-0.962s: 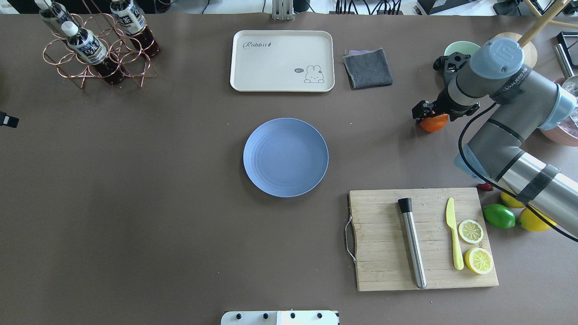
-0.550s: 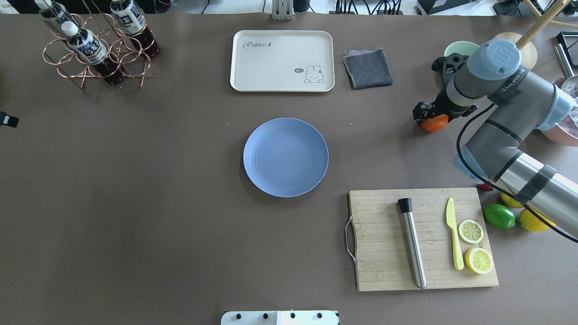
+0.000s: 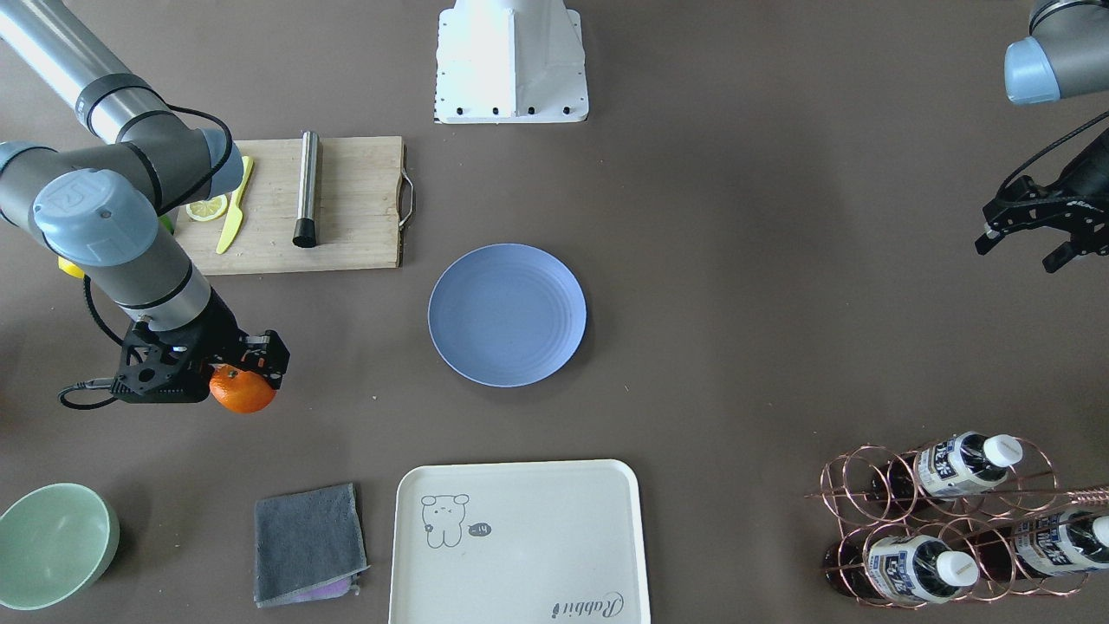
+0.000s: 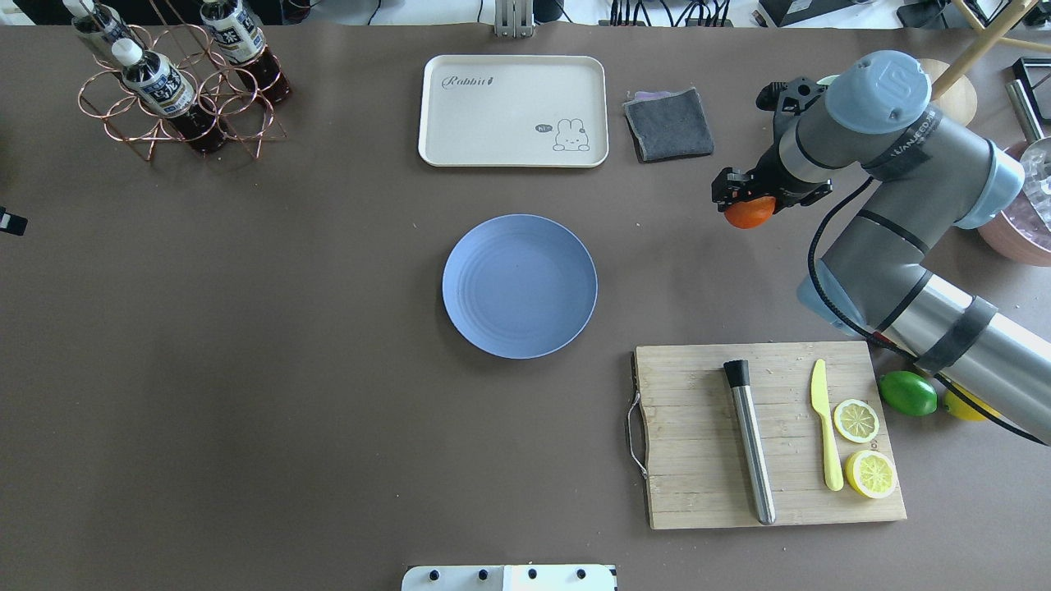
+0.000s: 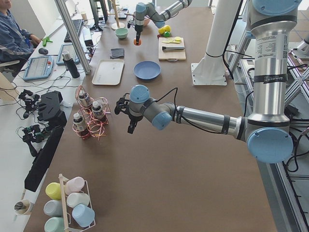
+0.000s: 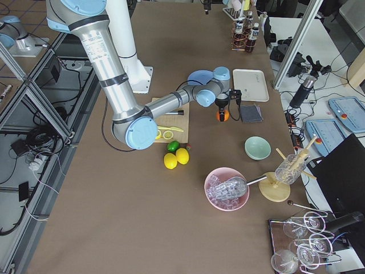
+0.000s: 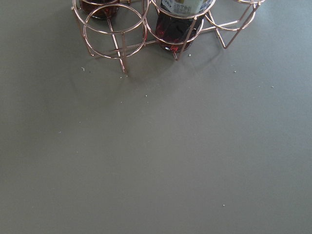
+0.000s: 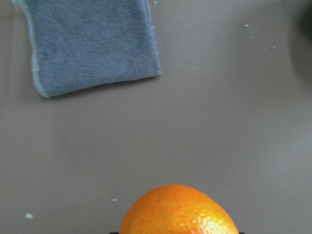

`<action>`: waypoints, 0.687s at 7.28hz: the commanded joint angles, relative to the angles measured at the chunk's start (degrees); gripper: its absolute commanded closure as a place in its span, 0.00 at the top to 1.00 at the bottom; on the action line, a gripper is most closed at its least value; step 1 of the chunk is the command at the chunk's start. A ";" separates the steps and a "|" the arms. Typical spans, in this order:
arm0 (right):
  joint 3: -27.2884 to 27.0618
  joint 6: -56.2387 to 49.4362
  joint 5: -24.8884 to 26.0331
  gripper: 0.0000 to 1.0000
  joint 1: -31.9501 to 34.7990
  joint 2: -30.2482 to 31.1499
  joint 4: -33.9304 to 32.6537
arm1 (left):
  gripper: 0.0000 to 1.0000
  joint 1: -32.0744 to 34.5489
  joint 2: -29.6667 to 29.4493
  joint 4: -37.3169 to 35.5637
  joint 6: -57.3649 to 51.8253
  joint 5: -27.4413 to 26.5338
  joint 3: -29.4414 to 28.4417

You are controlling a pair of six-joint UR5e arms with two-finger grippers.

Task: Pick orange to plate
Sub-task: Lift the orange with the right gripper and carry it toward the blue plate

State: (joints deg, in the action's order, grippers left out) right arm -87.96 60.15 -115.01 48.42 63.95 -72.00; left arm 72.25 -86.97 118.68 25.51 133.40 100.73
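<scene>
The orange (image 4: 749, 213) hangs off the table with my right gripper (image 4: 741, 199) shut on it, right of the plate and just in front of the grey cloth. In the front-facing view the orange (image 3: 243, 391) shows under the right gripper (image 3: 236, 371). It fills the bottom of the right wrist view, orange (image 8: 178, 210). The pale blue plate (image 4: 520, 286) lies bare at the table's middle, also seen as plate (image 3: 507, 314). My left gripper (image 3: 1021, 245) hovers open far off at the table's left edge, near the bottle rack.
A grey cloth (image 4: 668, 123) and a cream tray (image 4: 513, 110) lie at the back. A cutting board (image 4: 698, 435) carries a metal muddler, a yellow knife and lemon halves. A lime (image 4: 907, 393) sits beside it. The copper bottle rack (image 4: 176, 90) stands back left, a mint bowl (image 3: 54, 542) near the right arm.
My right gripper has risen and moved left toward the plate, carrying the orange with it. The left arm has not moved.
</scene>
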 commanded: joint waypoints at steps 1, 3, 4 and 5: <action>-1.43 11.96 3.28 0.00 -5.59 -7.57 -5.05 | 0.98 2.97 0.39 -4.14 -1.68 0.46 -0.36; -1.60 18.65 6.28 0.00 -11.04 -13.57 -8.85 | 0.98 3.68 4.40 -6.97 -6.52 2.39 -0.45; -1.00 21.73 9.77 0.00 -14.72 -15.24 -8.95 | 0.98 3.86 5.31 -7.75 -6.62 2.74 -0.53; 0.05 21.94 12.68 0.00 -17.45 -16.57 -10.34 | 0.98 3.86 5.40 -8.37 -6.70 2.66 -0.80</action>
State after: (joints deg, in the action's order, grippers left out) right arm -88.89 80.21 -105.98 34.79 49.48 -80.96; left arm 75.96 -82.38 111.23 19.24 135.89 100.16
